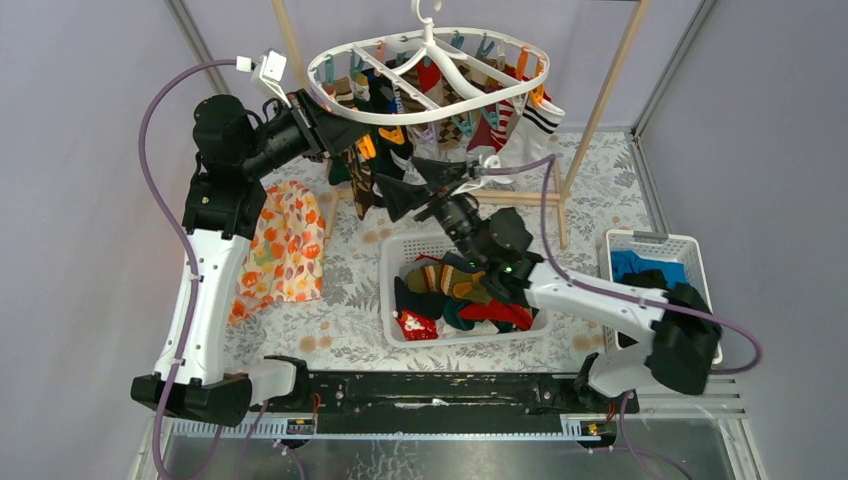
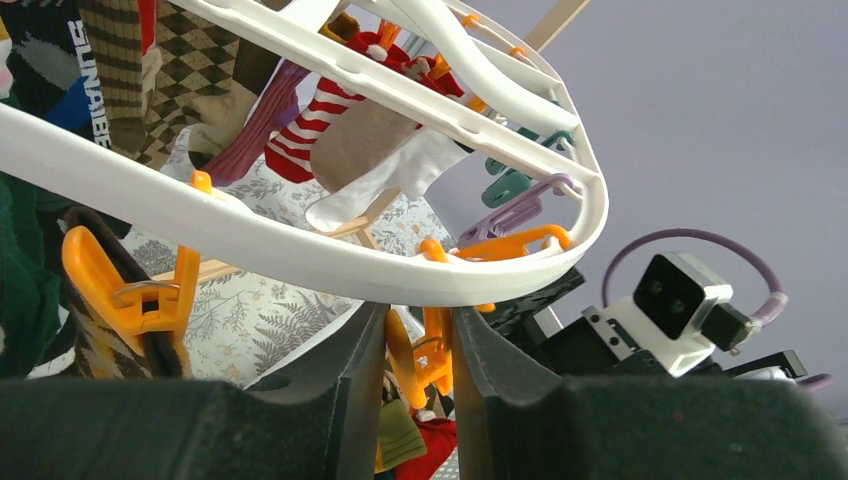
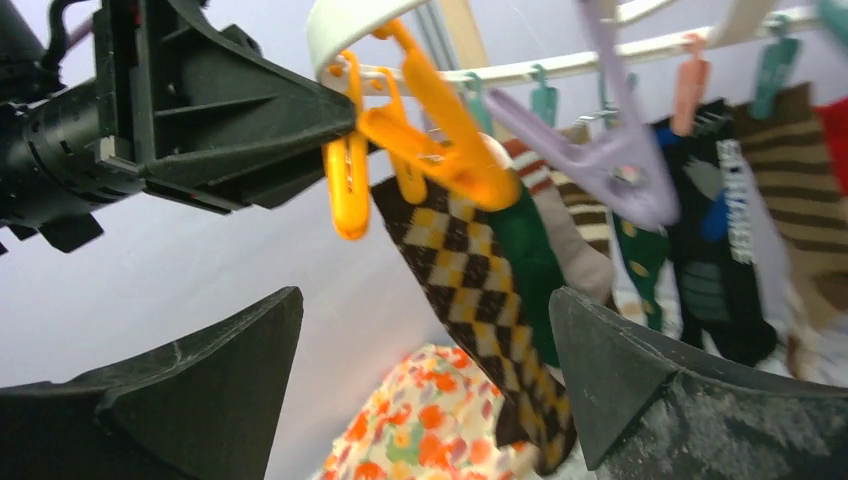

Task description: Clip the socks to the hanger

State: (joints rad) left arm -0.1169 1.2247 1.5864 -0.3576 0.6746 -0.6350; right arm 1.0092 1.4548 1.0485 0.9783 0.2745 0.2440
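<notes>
The white oval hanger (image 1: 430,70) hangs at the top centre, with several socks clipped under it. My left gripper (image 1: 362,135) is at its left rim. In the left wrist view the left gripper (image 2: 420,310) sits just under the white rim (image 2: 300,250), its narrow jaws closed on an orange clip (image 2: 432,350). My right gripper (image 1: 410,180) is below the hanger, wide open and empty (image 3: 425,300). A brown argyle sock (image 3: 470,280) hangs from another orange clip (image 3: 440,150) near my left gripper. More socks (image 1: 460,295) lie in a white basket.
The white basket (image 1: 392,290) stands at the table's centre. A second white basket (image 1: 690,250) with blue and black clothes is at the right. An orange floral cloth (image 1: 285,240) lies at the left. The pale wooden rack's legs (image 1: 600,100) stand behind the hanger.
</notes>
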